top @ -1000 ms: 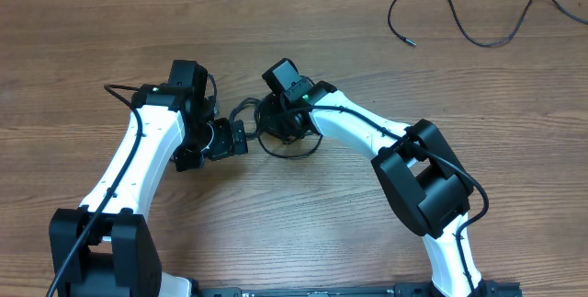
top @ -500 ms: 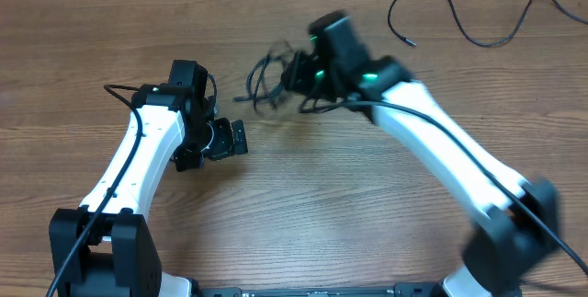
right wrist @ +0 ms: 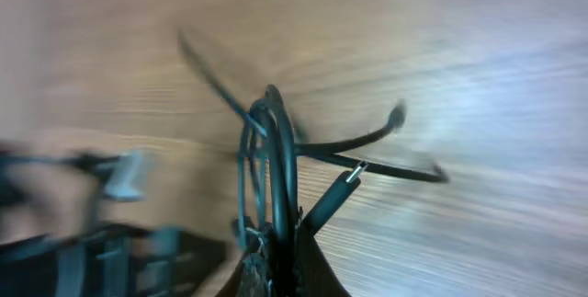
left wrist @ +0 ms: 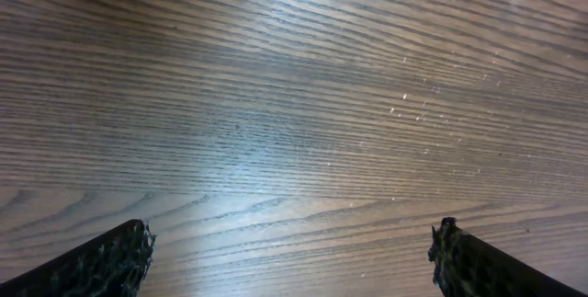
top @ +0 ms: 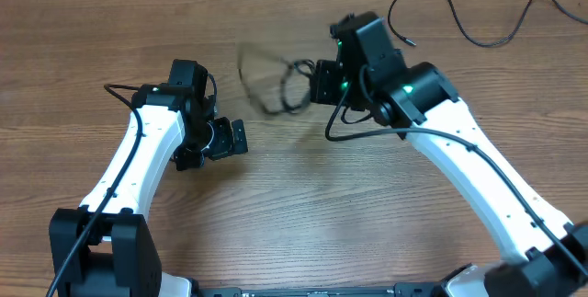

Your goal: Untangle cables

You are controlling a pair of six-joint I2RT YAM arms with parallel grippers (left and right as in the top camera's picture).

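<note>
Coil of cables [top: 276, 85] clamped in right gripper [top: 309, 84], over the surface [top: 303, 205], blurred; left gripper [top: 235, 138] apart, empty, nearby; another cable [top: 441, 12] loose at far edge; advice: steady coil, then left pinches one plug end.

Two arms [top: 138, 159] [top: 478, 173], one coil [right wrist: 276, 164], one loose cable [top: 457, 19]

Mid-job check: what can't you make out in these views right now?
- Overhead: the cable bundle in the right gripper is smeared by motion; cords and knots cannot be counted.
- Right wrist: background blurred; the bottom edge cuts off the grip.
- Overhead: the loose cable runs off the right edge; its far end is unseen.
- Left wrist: only the open left gripper and the table show; no cable.
</note>
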